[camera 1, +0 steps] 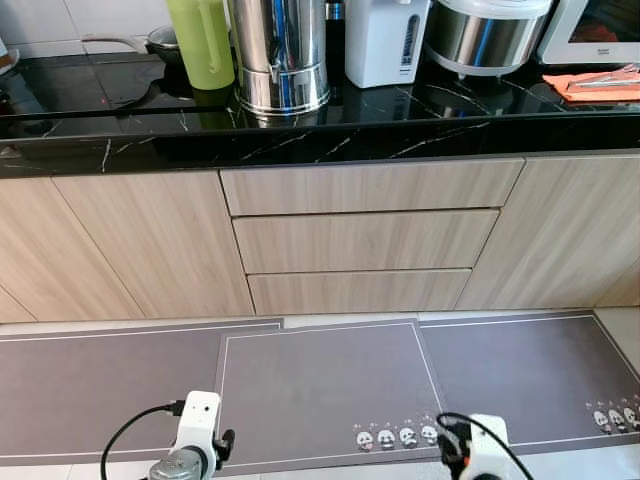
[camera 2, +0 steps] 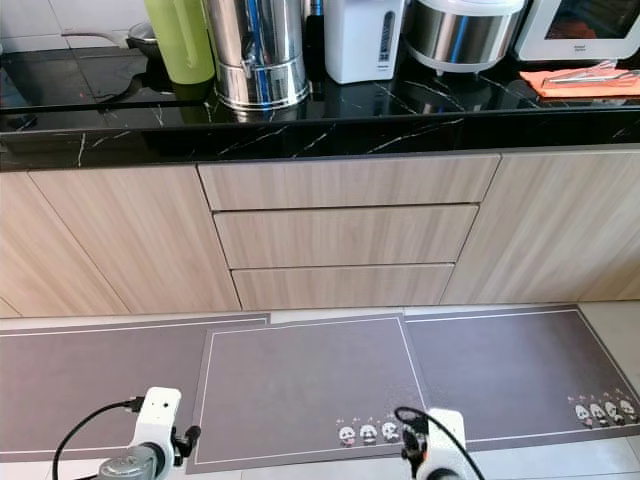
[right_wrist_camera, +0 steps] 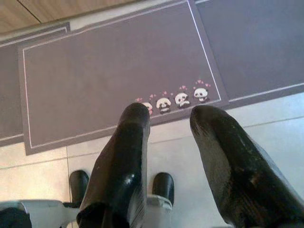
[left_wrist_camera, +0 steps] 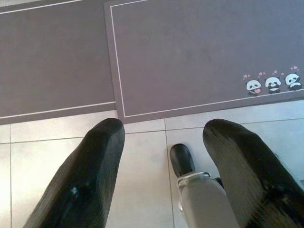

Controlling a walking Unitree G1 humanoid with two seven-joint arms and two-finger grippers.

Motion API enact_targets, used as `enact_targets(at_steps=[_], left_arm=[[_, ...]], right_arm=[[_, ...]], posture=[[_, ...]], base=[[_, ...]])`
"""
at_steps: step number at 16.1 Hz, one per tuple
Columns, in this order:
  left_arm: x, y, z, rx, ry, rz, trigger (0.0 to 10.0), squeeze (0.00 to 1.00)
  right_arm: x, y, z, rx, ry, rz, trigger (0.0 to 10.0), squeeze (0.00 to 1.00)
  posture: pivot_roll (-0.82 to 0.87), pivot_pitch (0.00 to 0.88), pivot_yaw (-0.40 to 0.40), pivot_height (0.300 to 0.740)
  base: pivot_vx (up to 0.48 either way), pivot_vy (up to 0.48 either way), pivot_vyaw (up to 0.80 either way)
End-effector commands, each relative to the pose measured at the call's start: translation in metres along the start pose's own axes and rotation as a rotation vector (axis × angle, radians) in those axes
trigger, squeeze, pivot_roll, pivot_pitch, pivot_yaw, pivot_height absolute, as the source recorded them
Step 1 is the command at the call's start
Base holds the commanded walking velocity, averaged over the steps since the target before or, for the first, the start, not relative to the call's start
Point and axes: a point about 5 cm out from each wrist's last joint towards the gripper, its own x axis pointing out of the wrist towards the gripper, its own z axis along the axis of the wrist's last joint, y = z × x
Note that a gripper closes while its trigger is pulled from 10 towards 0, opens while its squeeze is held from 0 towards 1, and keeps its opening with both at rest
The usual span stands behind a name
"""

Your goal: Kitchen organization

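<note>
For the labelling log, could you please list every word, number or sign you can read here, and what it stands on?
No text can be read.
White water boiler: dark panel, markings too small to read.
White appliance: small dark mark on its lower frame, blurred.
Grey floor mat: panda pictures with hearts, no words.

Pale wood cabinets (camera 1: 130,250) under a black marble counter (camera 1: 330,135); grey mats (camera 1: 320,390) on white floor tiles (left_wrist_camera: 142,180).
</note>
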Motion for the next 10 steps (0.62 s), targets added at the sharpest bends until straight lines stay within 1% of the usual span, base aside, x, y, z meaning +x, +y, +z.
enact_targets(at_steps=[1, 3, 6, 9, 10], left_arm=[[-0.001, 0.001, -0.005, 0.002, 0.026, -0.002, 10.0, 0.0], [-0.001, 0.0, -0.005, 0.001, 0.026, -0.002, 10.0, 0.0], [-0.001, 0.0, -0.004, 0.004, 0.024, -0.002, 10.0, 0.0], [0.0, -0.001, -0.003, 0.021, 0.019, -0.005, 10.0, 0.0], [0.0, -0.002, -0.003, 0.025, 0.018, -0.005, 10.0, 0.0]], right_arm=[[0.002, 0.005, 0.003, -0.009, -0.004, 0.011, 10.0, 0.0], [0.006, 0.012, 0.008, -0.012, -0.006, 0.022, 10.0, 0.0], [0.007, 0.015, 0.009, -0.015, 0.0, 0.025, 10.0, 0.0], [0.007, 0.014, 0.008, -0.018, 0.015, 0.017, 10.0, 0.0], [0.006, 0.011, 0.006, -0.017, 0.022, 0.012, 10.0, 0.0]], posture=[[-0.09, 0.0, 0.017, 0.74], [-0.09, 0.0, 0.017, 0.74], [-0.09, 0.0, 0.017, 0.74], [-0.1, 0.0, 0.016, 0.74], [-0.1, 0.0, 0.015, 0.74]], base=[[0.0, 0.0, 0.0], [0.0, 0.0, 0.0], [0.0, 0.0, 0.0], [0.0, 0.0, 0.0], [0.0, 0.0, 0.0]])
